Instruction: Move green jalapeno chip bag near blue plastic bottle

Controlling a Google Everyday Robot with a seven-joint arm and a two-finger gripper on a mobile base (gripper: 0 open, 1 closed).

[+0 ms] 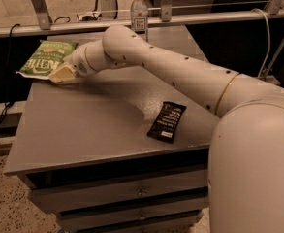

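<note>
One chip bag (45, 58), gripper (60, 75) at its edge, one bottle (139, 12), one wrapper (167, 121)

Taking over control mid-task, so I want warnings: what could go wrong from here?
The green jalapeno chip bag lies at the far-left corner of the table; the gripper, at its near edge, could nudge it off. The blue plastic bottle stands upright just behind the arm; a sweep could topple it.
</note>
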